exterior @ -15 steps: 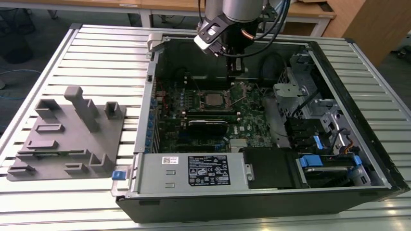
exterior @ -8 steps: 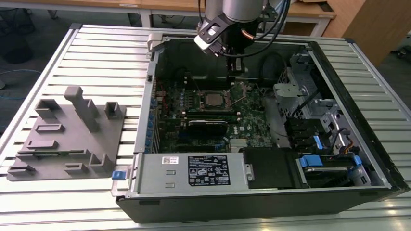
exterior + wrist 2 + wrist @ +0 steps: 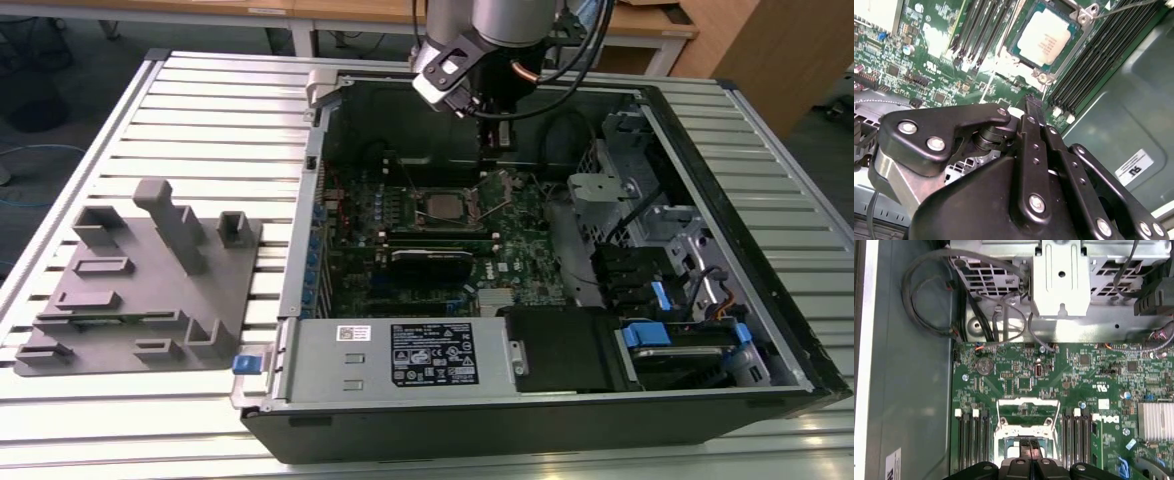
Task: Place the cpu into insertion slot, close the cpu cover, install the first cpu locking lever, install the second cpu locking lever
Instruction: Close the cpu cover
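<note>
On inspection, the cpu (image 3: 1046, 37) lies seated in the insertion slot (image 3: 1014, 50), the cpu cover (image 3: 1028, 410) appears swung open, a locking lever (image 3: 1126, 7) stands unlatched, and the gripper (image 3: 1032, 105) hovers near the socket, fingers pressed together, holding nothing.

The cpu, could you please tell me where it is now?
In the second wrist view the cpu lies in the insertion slot, between the black memory slots.
</note>
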Robot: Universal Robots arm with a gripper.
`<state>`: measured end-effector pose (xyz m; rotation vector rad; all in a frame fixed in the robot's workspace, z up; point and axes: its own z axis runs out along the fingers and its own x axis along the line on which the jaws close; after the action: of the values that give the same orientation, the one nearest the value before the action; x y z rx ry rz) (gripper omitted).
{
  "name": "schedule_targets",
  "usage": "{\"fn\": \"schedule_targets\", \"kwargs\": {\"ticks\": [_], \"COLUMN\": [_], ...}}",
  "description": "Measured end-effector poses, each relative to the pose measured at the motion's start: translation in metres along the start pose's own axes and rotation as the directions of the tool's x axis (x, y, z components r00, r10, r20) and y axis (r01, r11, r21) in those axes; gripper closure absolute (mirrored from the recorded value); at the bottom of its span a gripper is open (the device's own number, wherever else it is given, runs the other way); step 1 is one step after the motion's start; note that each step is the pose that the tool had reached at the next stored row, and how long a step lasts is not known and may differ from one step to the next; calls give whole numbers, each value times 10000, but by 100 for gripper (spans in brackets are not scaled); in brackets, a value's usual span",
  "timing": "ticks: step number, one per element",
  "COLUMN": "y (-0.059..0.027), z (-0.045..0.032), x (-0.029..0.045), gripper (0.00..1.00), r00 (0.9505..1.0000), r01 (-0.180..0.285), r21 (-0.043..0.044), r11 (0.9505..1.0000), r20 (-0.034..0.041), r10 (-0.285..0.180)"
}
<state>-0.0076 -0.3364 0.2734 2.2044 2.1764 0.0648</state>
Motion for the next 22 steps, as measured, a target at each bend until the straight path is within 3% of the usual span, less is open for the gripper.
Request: {"fn": "schedule_targets", "kwargs": {"ticks": [22], "y": [443], "z": [36], "x": [6], "gripper": [89], "r00": [10000], "r01": [0], "r21": [1], "r11": [10000], "r20": [-1], "r10": [0]}}
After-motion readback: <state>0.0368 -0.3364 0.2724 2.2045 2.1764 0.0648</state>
